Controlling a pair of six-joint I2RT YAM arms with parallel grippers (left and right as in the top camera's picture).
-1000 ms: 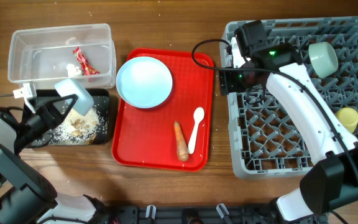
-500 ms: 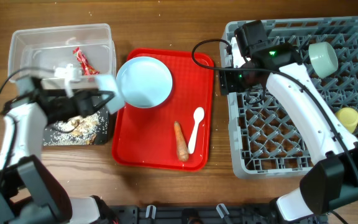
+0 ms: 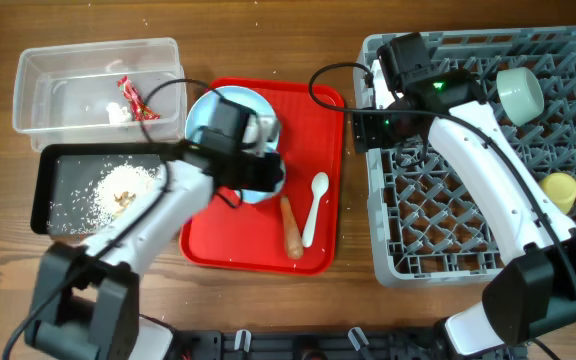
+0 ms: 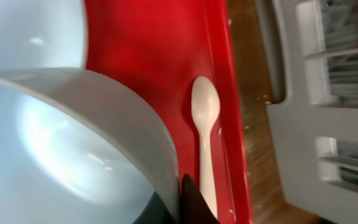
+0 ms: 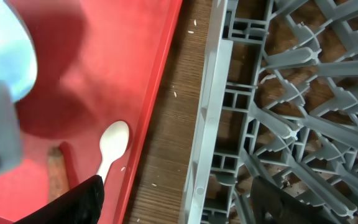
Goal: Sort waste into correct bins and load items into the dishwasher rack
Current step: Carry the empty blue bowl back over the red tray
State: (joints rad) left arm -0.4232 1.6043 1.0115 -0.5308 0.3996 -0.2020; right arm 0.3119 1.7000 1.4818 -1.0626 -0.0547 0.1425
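Note:
My left gripper (image 3: 266, 172) is shut on the rim of a pale blue-green bowl (image 4: 73, 143) and holds it over the red tray, partly above the light blue plate (image 3: 226, 120). The jaws (image 4: 180, 202) pinch the bowl's wall. The white spoon (image 3: 315, 205) and orange carrot (image 3: 290, 226) lie on the tray to its right. Rice scraps lie in the black tray (image 3: 43, 185). The red wrapper (image 3: 131, 97) is in the clear tub (image 3: 28, 90). My right gripper (image 5: 179, 208) is open and empty over the left edge of the grey rack (image 3: 398, 240).
The flat red serving tray (image 3: 208, 245) sits between the bins and the rack. A second bowl (image 3: 520, 93) and the yellow cup (image 3: 560, 188) stand in the rack's right side. A strip of bare wood (image 5: 173, 124) separates the tray and the rack.
My left arm has swung right from over the black tray to over the red tray, carrying the bowl. The black tray with its rice is now uncovered. The right arm has not moved.

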